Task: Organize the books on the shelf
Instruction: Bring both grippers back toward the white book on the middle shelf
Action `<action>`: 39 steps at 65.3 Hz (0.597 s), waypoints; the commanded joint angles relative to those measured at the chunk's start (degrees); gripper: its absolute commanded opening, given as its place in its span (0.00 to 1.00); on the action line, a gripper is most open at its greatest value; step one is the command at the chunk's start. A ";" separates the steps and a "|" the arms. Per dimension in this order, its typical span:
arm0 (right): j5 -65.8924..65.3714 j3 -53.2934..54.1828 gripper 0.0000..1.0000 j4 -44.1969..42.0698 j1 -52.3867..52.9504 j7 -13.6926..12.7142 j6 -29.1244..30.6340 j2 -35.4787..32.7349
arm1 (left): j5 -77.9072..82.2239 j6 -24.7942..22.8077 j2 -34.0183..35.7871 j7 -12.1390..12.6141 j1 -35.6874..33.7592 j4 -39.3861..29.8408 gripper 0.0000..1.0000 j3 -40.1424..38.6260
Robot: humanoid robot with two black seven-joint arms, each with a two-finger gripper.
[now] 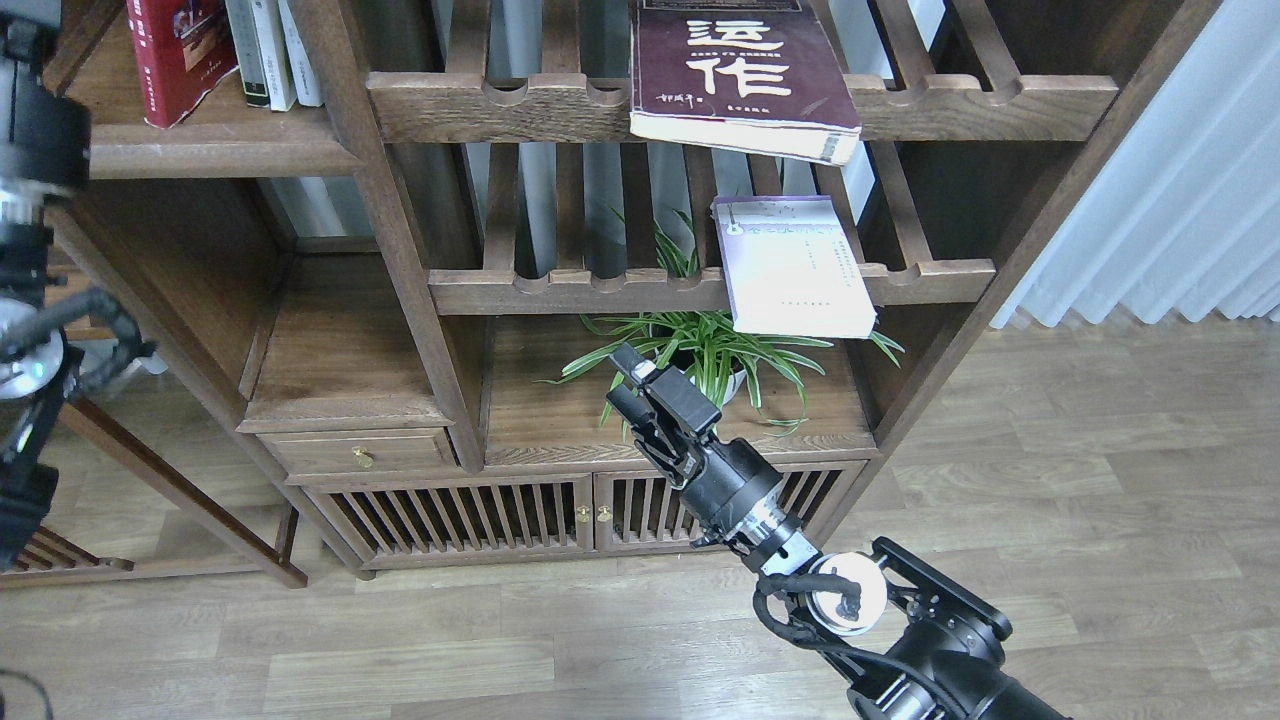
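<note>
3 paperbacks: thick maroon book [740, 75] flat on top slatted rack, upper centre; pale lavender book [800, 265] flat on rack below; red book [180, 55] upright on solid brown shelf [220, 150], upper left. Right gripper [628, 385] centre frame, empty, fingers wide open. Left gripper: can't tell.
</note>
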 commanded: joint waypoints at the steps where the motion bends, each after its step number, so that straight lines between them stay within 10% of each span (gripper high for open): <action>1: 0.27 1.96 0.87 -0.46 -0.43 0.55 0.00 0.00 | 0.00 -0.09 -3.50 0.91 2.34 -0.11 0.66 0.34; 18: 0.53 8.46 0.87 -0.47 -0.26 7.14 0.00 0.00 | 0.00 -0.09 -9.57 4.43 4.63 -0.03 0.78 0.61; 39: 2.11 10.05 0.87 -1.26 -0.17 7.06 -3.04 0.00 | 0.08 -0.09 -13.79 7.16 6.48 0.24 0.92 2.10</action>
